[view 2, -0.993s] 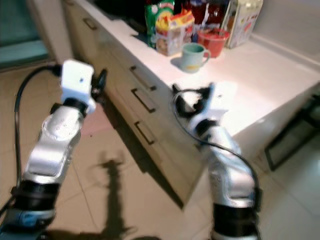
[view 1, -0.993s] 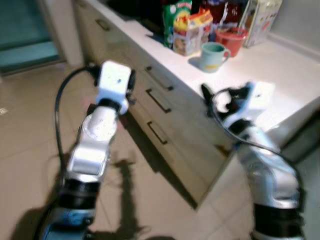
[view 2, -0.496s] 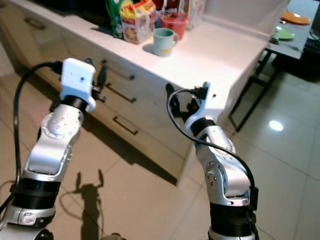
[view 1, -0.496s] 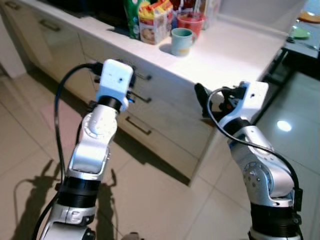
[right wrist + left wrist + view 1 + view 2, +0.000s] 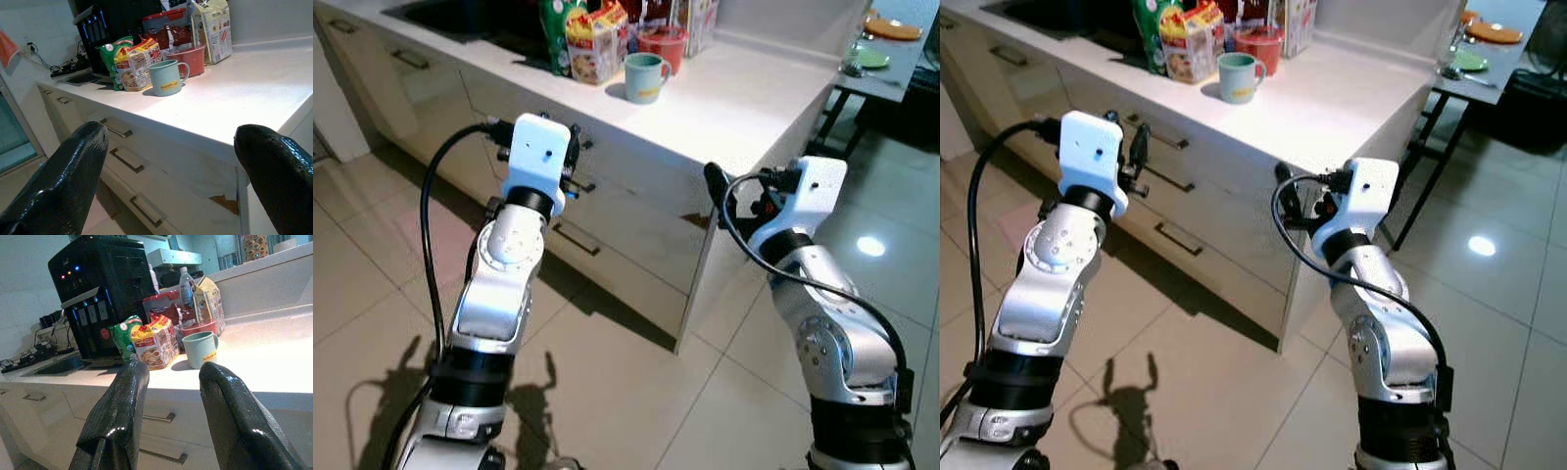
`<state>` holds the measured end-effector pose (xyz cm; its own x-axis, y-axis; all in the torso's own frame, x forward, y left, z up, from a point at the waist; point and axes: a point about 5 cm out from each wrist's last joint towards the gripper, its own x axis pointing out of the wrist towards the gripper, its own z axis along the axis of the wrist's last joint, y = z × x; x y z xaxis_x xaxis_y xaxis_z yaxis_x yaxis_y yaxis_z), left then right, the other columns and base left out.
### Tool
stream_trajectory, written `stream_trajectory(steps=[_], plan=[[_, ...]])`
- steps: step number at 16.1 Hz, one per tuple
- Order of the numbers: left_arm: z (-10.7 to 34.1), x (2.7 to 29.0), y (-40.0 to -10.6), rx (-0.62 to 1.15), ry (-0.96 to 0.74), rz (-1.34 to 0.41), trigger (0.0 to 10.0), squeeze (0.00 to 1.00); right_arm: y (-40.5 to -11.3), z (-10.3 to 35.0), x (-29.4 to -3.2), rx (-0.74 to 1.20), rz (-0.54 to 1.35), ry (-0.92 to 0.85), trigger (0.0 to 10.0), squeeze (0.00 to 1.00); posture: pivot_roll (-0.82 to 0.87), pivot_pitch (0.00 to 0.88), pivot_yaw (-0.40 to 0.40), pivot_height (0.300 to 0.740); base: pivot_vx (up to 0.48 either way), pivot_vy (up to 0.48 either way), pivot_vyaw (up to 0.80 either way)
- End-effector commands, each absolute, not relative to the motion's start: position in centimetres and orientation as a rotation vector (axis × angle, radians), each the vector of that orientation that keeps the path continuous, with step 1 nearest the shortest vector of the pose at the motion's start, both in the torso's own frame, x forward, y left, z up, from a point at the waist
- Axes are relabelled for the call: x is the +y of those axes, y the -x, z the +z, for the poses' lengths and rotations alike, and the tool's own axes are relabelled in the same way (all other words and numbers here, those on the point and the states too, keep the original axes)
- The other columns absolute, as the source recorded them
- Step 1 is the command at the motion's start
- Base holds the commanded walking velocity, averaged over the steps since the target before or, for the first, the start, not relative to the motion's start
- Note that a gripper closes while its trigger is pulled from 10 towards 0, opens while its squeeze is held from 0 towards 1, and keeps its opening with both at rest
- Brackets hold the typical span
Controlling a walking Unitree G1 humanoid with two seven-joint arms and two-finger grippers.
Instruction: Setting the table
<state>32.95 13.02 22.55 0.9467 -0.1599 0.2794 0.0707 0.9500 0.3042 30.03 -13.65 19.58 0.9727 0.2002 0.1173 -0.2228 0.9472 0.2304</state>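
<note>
Both pincers, left (image 5: pixel 168 426) and right (image 5: pixel 171 181), hang spread and empty short of the tabletop (image 5: pixel 744 108) front edge, likely lining up on the mug (image 5: pixel 643 76) near its front edge beside snack packs (image 5: pixel 592 44).

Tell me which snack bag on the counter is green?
The green bag is the one nearest the black machine. The bag beside it, closer to the mug, is yellow and red.

No lettering could be read: the yellow label on the green mug (image 5: pixel 166 77) and the print on the snack packets (image 5: pixel 136 64) (both blurred) stayed illegible.
</note>
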Motion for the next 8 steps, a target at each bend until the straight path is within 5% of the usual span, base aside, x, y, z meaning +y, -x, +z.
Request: stream_trajectory(steps=[1,7,8], plan=[[22.89,13.27,-32.94,-0.317,-0.289,-0.116,10.0,0.00,-30.12,20.01,-13.66,-0.113,0.214,-0.238,10.0,0.00,0.02,0.000,0.001,0.740,0.274,0.000,0.00],[22.85,13.29,-32.93,-0.314,-0.283,-0.121,10.0,0.00,-30.09,19.93,-13.53,-0.110,0.217,-0.199,10.0,0.00,0.02,0.000,0.003,0.740,0.361,-0.170,0.00],[22.85,13.28,-32.95,-0.313,-0.283,-0.122,10.0,0.00,-30.13,19.92,-13.45,-0.109,0.221,-0.183,10.0,0.00,0.02,0.000,0.003,0.740,0.394,-0.259,0.80]])
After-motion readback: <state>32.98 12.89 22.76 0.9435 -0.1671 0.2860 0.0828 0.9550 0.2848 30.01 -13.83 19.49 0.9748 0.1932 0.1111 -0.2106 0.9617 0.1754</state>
